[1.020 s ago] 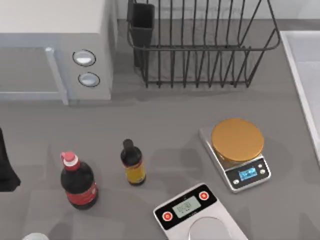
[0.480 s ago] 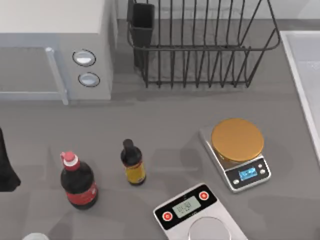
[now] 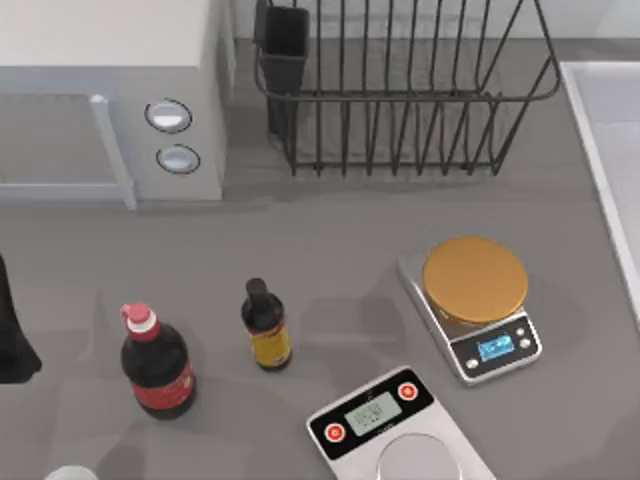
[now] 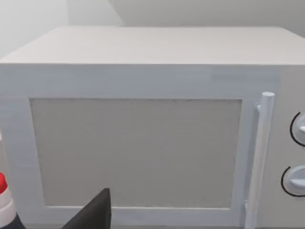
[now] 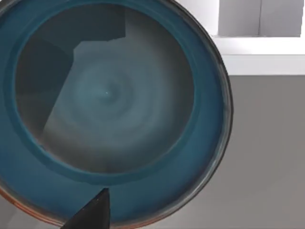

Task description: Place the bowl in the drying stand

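From above, a dark piece of the left arm (image 3: 14,335) hangs at the table's nine o'clock edge; whether its claw is spread or pressed together I cannot tell. At ten to eleven o'clock stands the white microwave (image 3: 110,60) with two round knobs (image 3: 168,115) on its front. The left wrist view faces this microwave's door (image 4: 136,152) straight on, showing its pale handle (image 4: 259,157) and the edge of the knobs, a detail of the door panel the overhead camera does not give. One dark fingertip (image 4: 93,212) of the left gripper pokes into that picture, and beside it sits a sliver of red and white bottle cap (image 4: 4,200).

Moving right across the grey table (image 3: 330,240), a cola bottle (image 3: 155,365) with a red cap stands at about eight o'clock, and a smaller dark sauce bottle (image 3: 265,325) with a yellow label stands just beside it, nearer the centre. At six o'clock lies a scale with two red buttons (image 3: 385,425). At about four o'clock sits a second scale with a gold round platter (image 3: 475,300).

The drying stand (image 3: 400,90) occupies twelve to one o'clock, its dark utensil cup (image 3: 283,50) at the corner nearest the microwave. A white tray edge (image 3: 605,150) runs along three o'clock.

The right wrist view looks down into the bowl (image 5: 109,109), blue-teal inside with an orange-brown outer rim, resting on the grey surface. One dark fingertip (image 5: 90,212) of the right gripper overlaps the bowl's rim; whether that claw pinches it I cannot tell.
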Motion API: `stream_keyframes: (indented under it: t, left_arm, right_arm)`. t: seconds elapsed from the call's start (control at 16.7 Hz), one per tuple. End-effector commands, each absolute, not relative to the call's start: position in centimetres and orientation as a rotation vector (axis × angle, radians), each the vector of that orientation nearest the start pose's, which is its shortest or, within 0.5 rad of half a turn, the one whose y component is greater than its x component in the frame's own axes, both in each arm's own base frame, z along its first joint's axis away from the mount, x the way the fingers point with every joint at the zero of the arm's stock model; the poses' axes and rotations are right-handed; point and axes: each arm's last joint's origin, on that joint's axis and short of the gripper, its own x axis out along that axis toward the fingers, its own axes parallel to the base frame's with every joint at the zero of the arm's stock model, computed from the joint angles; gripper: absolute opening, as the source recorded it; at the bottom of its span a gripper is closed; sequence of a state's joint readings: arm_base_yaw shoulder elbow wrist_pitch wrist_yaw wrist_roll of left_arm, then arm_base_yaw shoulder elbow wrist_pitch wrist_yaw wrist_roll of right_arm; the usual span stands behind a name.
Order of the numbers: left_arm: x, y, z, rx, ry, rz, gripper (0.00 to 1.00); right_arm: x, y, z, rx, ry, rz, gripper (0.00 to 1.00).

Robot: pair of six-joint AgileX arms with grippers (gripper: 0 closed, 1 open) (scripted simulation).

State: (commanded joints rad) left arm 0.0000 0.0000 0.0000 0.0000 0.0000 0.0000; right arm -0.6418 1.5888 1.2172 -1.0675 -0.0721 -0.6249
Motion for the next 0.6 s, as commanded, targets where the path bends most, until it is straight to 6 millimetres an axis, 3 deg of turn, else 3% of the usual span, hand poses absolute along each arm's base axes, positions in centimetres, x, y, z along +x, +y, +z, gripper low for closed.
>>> stream_keyframes:
  t: [0.18,0.48,0.6]
  left_arm:
    - [10.6,-0.1,16.0,0.0,0.0,0.0,1.0]
    - [10.6,-0.1,16.0,0.0,0.0,0.0,1.0]
    - [10.6,-0.1,16.0,0.0,0.0,0.0,1.0]
  right_arm:
    - [24.1,-18.2,23.2,0.007,1.447,-0.008,1.0]
    - [24.2,-18.1,23.1,0.003,1.446,-0.007,1.0]
    - [24.4,-18.2,22.1,0.007,1.45,-0.006,1.0]
